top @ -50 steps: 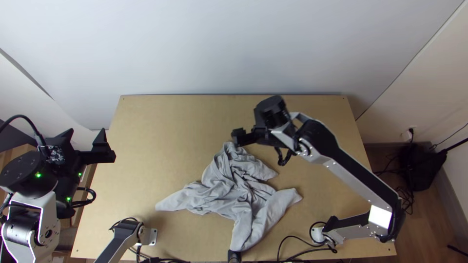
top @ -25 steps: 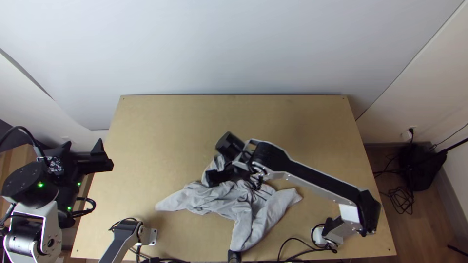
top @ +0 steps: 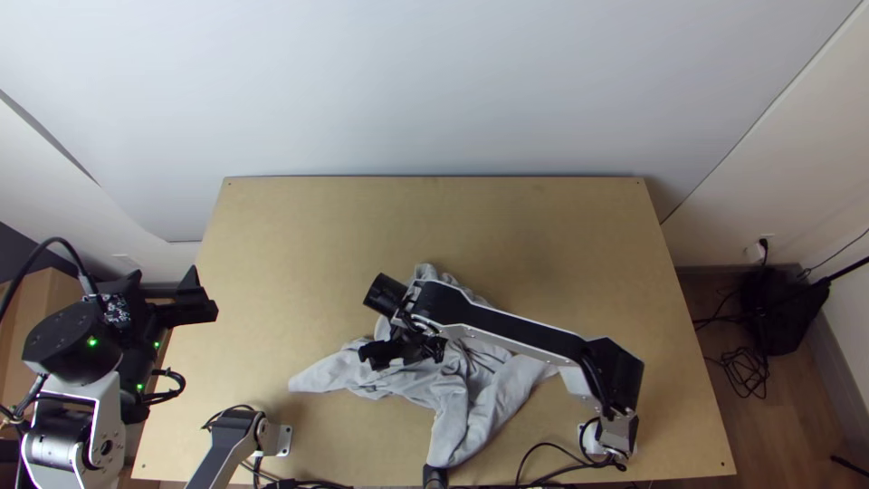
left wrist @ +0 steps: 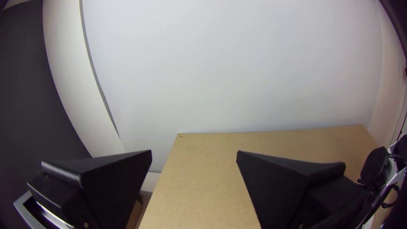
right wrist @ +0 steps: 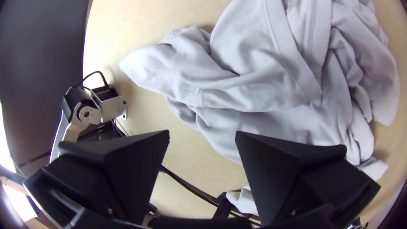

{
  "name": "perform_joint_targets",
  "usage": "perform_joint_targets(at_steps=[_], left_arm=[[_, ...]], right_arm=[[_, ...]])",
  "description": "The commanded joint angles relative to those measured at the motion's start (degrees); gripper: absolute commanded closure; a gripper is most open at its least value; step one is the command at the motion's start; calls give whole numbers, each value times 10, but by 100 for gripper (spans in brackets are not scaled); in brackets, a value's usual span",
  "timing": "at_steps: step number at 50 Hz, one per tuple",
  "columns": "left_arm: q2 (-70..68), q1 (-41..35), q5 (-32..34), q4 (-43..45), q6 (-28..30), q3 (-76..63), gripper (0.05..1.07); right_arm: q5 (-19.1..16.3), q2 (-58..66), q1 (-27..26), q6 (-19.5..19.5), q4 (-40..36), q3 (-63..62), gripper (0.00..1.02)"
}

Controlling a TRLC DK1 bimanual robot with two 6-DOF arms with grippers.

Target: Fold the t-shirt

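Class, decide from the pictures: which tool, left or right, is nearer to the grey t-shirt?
Right. The right tool is over the bunched grey t-shirt; the left tool is well off to its left, by the table's left edge.

The left arm (top: pixel 107 417) has silver-white links, a round black motor housing (top: pixel 65 337) with a green light, a looping black cable (top: pixel 56 240) and a black-and-white speckled patch (top: pixel 116 310). The right arm (top: pixel 534 333) has a silver-edged black link. The left hand (top: pixel 163 273) and right hand (top: pixel 387 351) have black, wedge-shaped fingers.
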Motion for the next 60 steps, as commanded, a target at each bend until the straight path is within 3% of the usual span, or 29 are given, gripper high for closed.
perform_joint_targets(at_steps=[1, 35, 42, 49, 56, 60], left_arm=[[-7, 5, 1, 2, -11, -7, 10], [-18, 8, 0, 4, -7, -29, 10], [-19, 8, 0, 4, -7, -30, 10], [-19, 8, 0, 4, -7, -30, 10], [-19, 8, 0, 4, -7, -30, 10], [-20, 8, 1, 4, -7, -31, 10]], right_arm=[[-8, 31, 11, 16, -7, 26, 32], [-7, 159, 18, 29, 7, 98, 33], [19, 166, 22, 29, 9, 99, 52], [20, 170, 24, 29, 9, 95, 57], [72, 156, 24, 22, 9, 97, 100], [80, 141, 20, 20, 9, 94, 100]])
